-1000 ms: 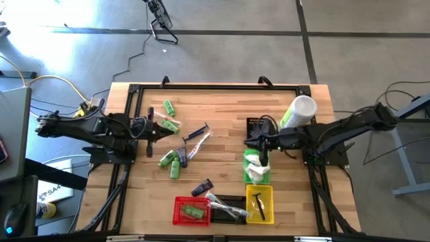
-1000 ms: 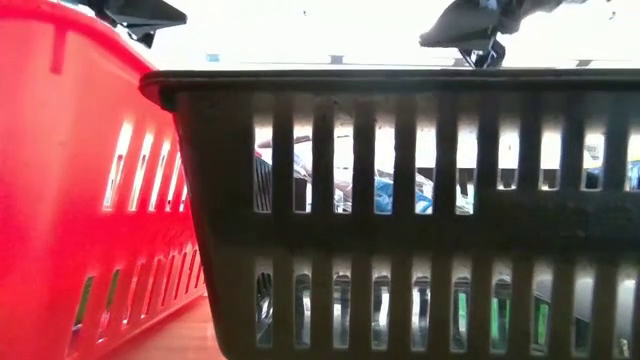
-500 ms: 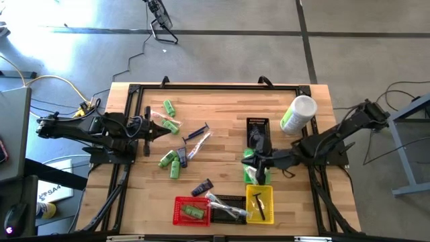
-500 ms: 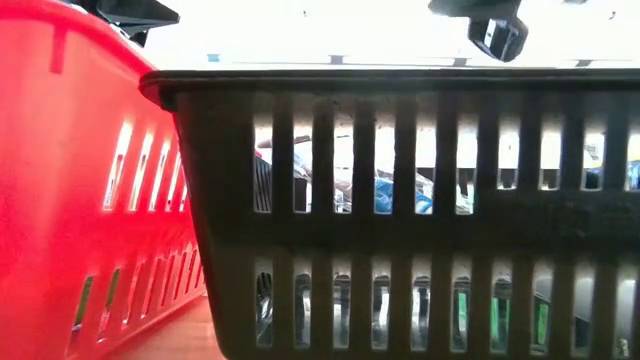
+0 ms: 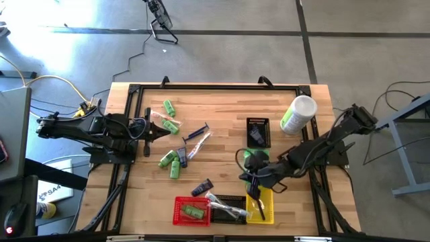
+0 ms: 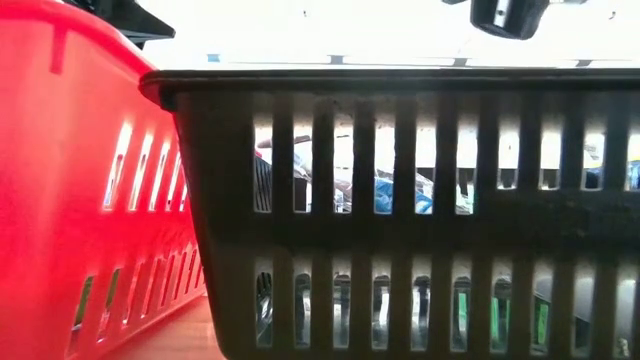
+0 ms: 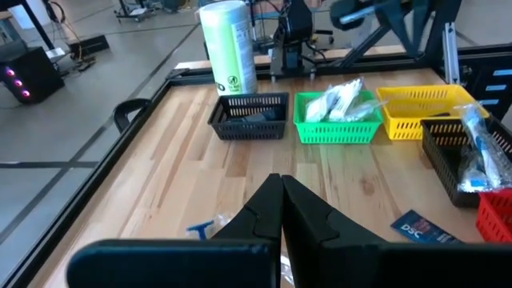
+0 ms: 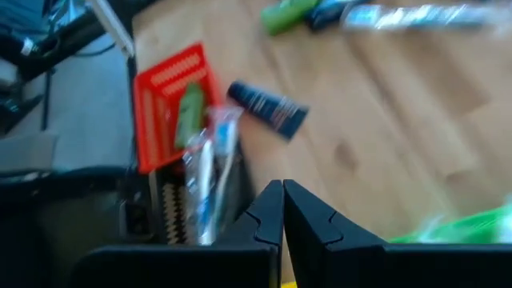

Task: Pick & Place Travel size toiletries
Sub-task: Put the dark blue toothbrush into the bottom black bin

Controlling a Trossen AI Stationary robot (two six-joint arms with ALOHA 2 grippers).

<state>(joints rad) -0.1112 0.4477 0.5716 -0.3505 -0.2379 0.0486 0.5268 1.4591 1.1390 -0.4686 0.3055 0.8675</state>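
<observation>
Bottles (image 5: 169, 163), tubes (image 5: 201, 187) loose table-left; baskets (image 5: 259, 204) right and front; cup (image 5: 298, 113) far right.

1. The floor (image 5: 222, 40) around the work area is grey polished concrete, crossed by dark seam lines
2. A bright patch of glare lies on the floor at the upper left of the high view
3. A yellow cable (image 5: 50, 81) and dark cables trail across the floor on the left
4. A small black stand (image 5: 161, 23) sits on the floor beyond the wooden table (image 5: 222, 107)
5. A grey metal frame (image 5: 410, 144) stands at the right edge
</observation>
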